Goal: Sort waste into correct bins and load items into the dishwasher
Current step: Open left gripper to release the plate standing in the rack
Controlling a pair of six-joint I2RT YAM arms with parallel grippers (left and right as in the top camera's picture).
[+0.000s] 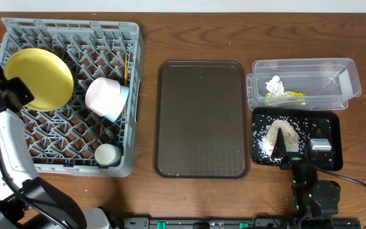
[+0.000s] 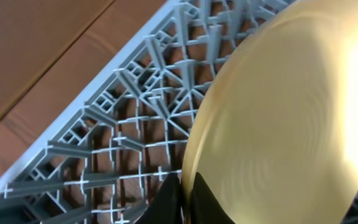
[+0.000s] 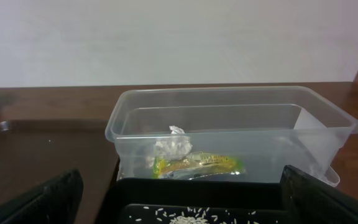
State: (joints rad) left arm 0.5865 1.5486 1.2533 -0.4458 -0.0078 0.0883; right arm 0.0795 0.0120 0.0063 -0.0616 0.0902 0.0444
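Observation:
The grey dish rack point(image 1: 135, 76) stands at the left. My left gripper point(image 2: 184, 199) is shut on the rim of the yellow plate point(image 1: 38, 79), which stands tilted in the rack's left side point(image 2: 291, 124). The pinkish-white bowl point(image 1: 103, 95) lies on its side over a light blue bowl point(image 1: 121, 103) mid-rack. A white cup point(image 1: 107, 154) sits at the rack's front. Chopsticks point(image 1: 128, 70) stand by the right wall. The clear tub point(image 1: 351, 79) holds the white tissue point(image 3: 171, 146) and the green-and-orange wrapper point(image 3: 197, 163). The black tray point(image 1: 332, 124) holds rice scraps point(image 1: 278, 135). My right gripper point(image 3: 182, 208) is open and empty over the tray's near edge.
The brown serving tray point(image 1: 201, 118) lies between the rack and the bins. The rack's lattice point(image 2: 123, 143) and the bare wooden table point(image 2: 36, 50) show beyond the plate. The clear tub point(image 3: 229, 124) sits just behind the black tray point(image 3: 197, 202).

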